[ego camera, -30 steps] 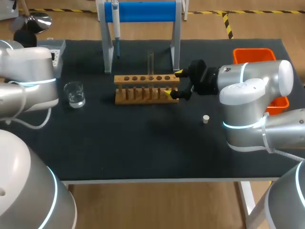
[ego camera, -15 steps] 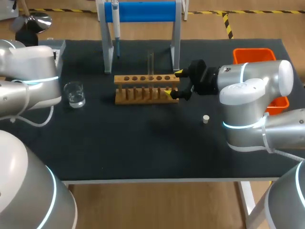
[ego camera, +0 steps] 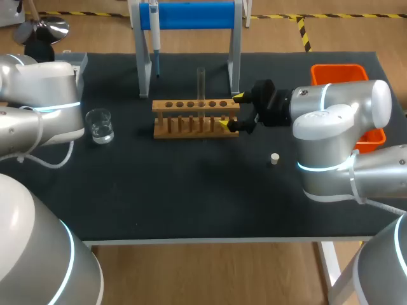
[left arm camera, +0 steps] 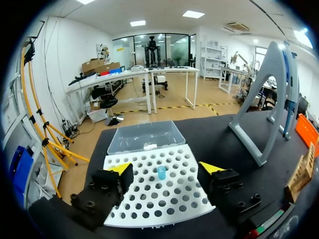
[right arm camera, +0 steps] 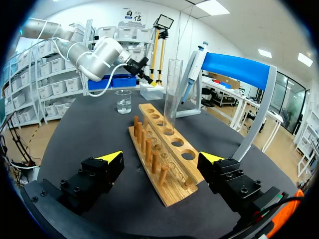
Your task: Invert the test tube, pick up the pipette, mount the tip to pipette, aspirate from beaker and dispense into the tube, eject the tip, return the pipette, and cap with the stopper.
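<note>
Since the test tube [ego camera: 201,86] stands upright in the wooden rack [ego camera: 194,121], you seem past the inverting step and due to fetch the pipette [ego camera: 154,38], which hangs on the blue stand [ego camera: 191,14]. Your right gripper [ego camera: 231,110] sits spread and empty at the rack's end. Your left gripper [left arm camera: 165,168], also spread, hovers over the tip box [left arm camera: 149,199]. Next, line up squarely on the pipette's body before closing.

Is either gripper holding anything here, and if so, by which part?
Nothing is held. The left gripper is open over the tip rack; the right gripper is open, its fingers standing clear on either side of the wooden rack.
</note>
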`<action>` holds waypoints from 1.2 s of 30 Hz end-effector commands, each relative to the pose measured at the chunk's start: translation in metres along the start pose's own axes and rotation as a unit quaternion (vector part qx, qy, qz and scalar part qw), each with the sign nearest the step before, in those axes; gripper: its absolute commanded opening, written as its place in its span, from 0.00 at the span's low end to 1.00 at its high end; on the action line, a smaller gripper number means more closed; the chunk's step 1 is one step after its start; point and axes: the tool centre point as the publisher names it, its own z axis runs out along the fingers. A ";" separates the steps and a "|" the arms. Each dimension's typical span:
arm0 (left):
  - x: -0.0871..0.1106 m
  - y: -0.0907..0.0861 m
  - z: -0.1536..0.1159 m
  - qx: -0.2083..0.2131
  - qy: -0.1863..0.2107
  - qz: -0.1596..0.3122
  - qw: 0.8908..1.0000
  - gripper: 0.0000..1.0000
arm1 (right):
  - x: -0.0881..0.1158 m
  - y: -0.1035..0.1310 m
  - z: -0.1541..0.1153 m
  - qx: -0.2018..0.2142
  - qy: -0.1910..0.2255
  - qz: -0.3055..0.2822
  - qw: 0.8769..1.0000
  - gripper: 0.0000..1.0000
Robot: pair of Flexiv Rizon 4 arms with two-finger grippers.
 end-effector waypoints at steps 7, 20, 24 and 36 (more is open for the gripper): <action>-0.001 -0.001 0.004 -0.001 -0.001 0.001 1.000 0.45 | 0.000 -0.001 -0.001 -0.001 0.000 0.000 1.000 1.00; -0.003 -0.003 0.007 0.001 -0.002 0.001 1.000 0.47 | 0.000 -0.001 -0.001 -0.001 0.000 0.000 1.000 1.00; -0.003 -0.002 0.009 -0.001 0.001 0.002 1.000 0.47 | 0.000 -0.001 -0.001 -0.001 0.000 0.000 1.000 1.00; -0.005 0.000 0.010 -0.004 0.004 -0.005 1.000 0.45 | 0.000 -0.001 -0.001 -0.001 0.000 0.000 1.000 1.00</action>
